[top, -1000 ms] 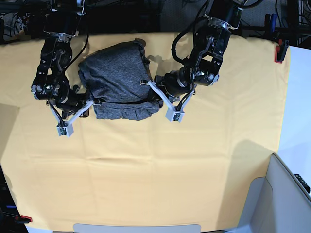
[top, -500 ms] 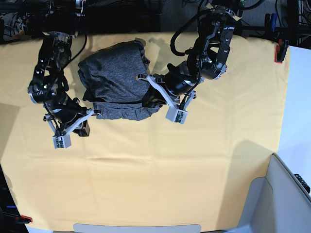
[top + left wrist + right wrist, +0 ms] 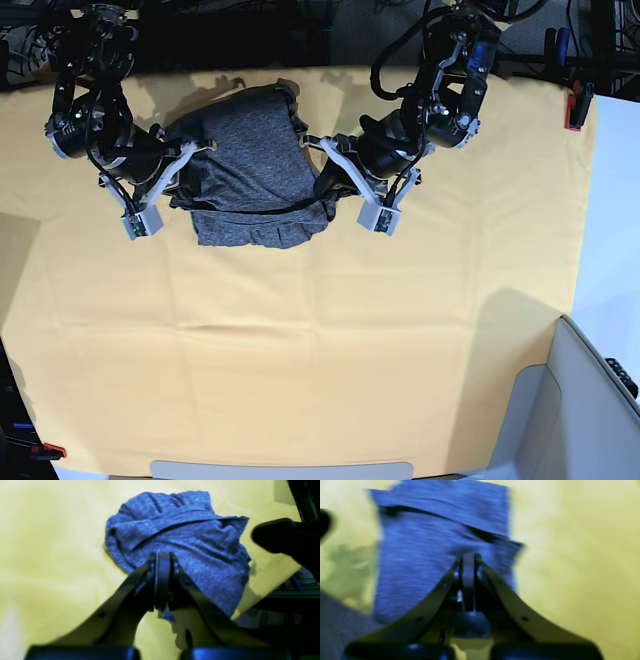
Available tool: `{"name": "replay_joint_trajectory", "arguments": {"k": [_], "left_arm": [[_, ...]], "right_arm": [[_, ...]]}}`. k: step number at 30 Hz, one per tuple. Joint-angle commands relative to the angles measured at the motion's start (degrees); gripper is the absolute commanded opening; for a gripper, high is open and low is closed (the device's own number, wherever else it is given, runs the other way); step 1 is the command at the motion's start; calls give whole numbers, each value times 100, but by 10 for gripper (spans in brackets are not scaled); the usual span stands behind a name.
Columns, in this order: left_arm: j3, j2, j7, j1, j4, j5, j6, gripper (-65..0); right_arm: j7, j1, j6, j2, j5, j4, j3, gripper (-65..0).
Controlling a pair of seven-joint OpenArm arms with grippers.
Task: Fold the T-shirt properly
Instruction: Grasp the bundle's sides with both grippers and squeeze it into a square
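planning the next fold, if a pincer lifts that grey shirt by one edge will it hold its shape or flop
Probably flops: the shirt lies in soft, wrinkled layers, so a lifted edge would likely sag and unfold. It looks light, and a push would likely bunch it on the yellow cloth rather than slide it whole.

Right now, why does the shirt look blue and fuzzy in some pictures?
In both wrist views the color is off, tinting the T-shirt blue; the right wrist view is smeared with blur, the left wrist view softer only at its edges. The base view is sharp, showing it grey on the yellow cloth, with arm shadows.
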Motion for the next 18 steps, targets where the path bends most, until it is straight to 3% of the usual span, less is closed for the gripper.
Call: {"name": "replay_joint_trajectory", "arguments": {"k": [1, 10, 18], "left_arm": [[17, 38, -135, 6, 107, -67, -42, -646], [52, 55, -135, 296, 151, -93, -51, -646], [1063, 64, -135, 376, 134, -313, -51, -646]], "right_arm": [[63, 86, -6, 136, -68, -60, 41, -650], [362, 1141, 2, 162, -77, -2276, -583, -650], [502, 1466, 2, 118, -77, -2566, -1154, -650]]}}
